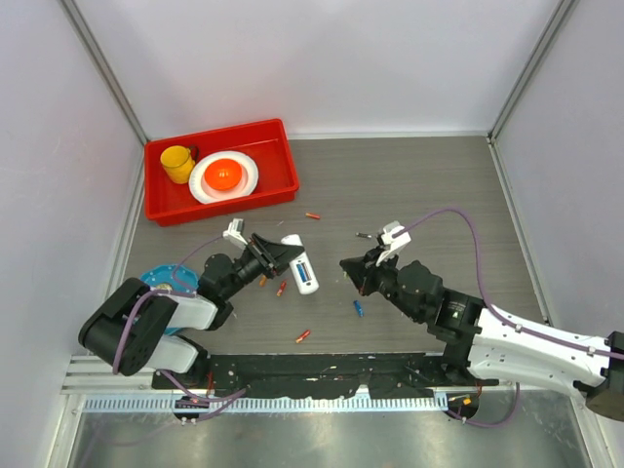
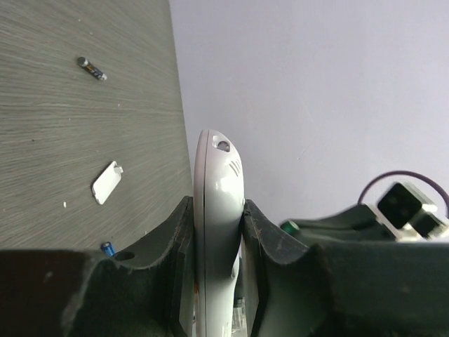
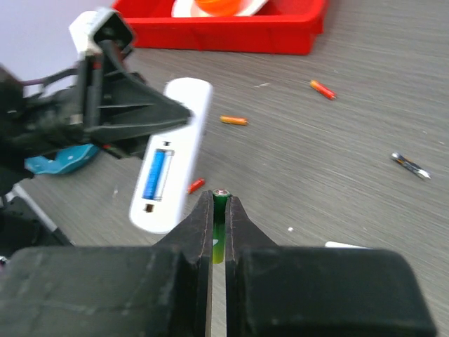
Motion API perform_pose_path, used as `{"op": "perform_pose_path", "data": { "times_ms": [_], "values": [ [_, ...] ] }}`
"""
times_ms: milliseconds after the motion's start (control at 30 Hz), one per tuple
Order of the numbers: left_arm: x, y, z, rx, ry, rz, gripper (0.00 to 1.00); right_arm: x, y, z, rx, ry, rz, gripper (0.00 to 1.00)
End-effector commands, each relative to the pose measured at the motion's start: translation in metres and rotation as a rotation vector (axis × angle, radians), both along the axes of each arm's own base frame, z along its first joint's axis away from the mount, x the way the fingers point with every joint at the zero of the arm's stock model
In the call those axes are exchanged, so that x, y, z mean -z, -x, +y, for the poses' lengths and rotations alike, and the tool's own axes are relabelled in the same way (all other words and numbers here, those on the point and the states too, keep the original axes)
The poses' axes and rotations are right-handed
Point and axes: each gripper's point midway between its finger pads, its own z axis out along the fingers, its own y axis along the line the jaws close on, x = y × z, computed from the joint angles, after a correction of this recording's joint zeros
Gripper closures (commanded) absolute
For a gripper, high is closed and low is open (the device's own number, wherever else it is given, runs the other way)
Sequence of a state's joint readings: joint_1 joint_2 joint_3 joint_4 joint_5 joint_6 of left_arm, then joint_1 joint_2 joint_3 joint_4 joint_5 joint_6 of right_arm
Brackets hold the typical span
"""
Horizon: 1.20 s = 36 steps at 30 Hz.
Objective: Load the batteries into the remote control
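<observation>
While left gripper (image 1: 281,255) clamps the remote control (image 1: 304,273): right gripper (image 1: 353,270) sits near it with a cell; reads as the approach to insertion.
Left gripper state: pressed together on the remote, one end sticking out past the pads.
Right gripper state: pinching a green battery (image 3: 221,201), tip just proud of the fingers.
Remote location: mid-table, looks lifted off the surface; face with a blue window turned to the right wrist camera. Bay or display, can't tell.
Key relation: top view, remote at 9 o'clock of right gripper, near, not touching; right wrist view, at 11 o'clock of the battery.
Axes: remote runs 11-to-5 in top view; battery lies along the fingers, pointing 12 in its wrist view, so not yet parallel to the remote.
Nearer arm: right must close the gap, left only holds.
Loose batteries: scattered on table (image 1: 429,195), e.g. blue one (image 1: 358,308) at 6 o'clock of right gripper.
Cover piece (image 2: 106,182): flat on table, apart.
Risk: battery rotating in the pinch at contact.
</observation>
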<state>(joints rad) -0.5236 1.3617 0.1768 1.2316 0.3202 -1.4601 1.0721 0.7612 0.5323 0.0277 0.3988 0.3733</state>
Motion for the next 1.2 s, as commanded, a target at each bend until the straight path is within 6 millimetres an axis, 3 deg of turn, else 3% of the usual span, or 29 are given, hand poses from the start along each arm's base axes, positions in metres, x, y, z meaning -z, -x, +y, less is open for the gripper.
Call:
{"op": "perform_pose_path", "data": {
  "times_ms": [0,167,267,567,733,1167],
  "values": [
    [-0.078,0.000,-0.001,0.005,0.184,-0.257,1.00,-0.057,0.008,0.026,-0.059,-0.115,-0.116,0.99],
    [-0.081,-0.001,-0.002,0.008,0.184,-0.270,1.00,-0.051,0.017,0.064,-0.110,-0.044,-0.124,0.99],
    [-0.083,0.002,-0.004,0.027,0.184,-0.281,1.00,-0.049,0.017,0.073,-0.103,-0.058,-0.150,0.99],
    [-0.092,0.016,-0.003,0.066,0.195,-0.312,1.00,-0.049,0.007,0.078,-0.011,-0.081,-0.225,0.99],
    [-0.092,0.020,0.000,0.065,0.199,-0.314,1.00,-0.037,0.005,0.083,0.003,-0.044,-0.229,0.99],
    [-0.092,0.022,0.001,0.066,0.202,-0.310,1.00,-0.032,0.000,0.084,0.036,-0.035,-0.236,0.99]
  ]
}}
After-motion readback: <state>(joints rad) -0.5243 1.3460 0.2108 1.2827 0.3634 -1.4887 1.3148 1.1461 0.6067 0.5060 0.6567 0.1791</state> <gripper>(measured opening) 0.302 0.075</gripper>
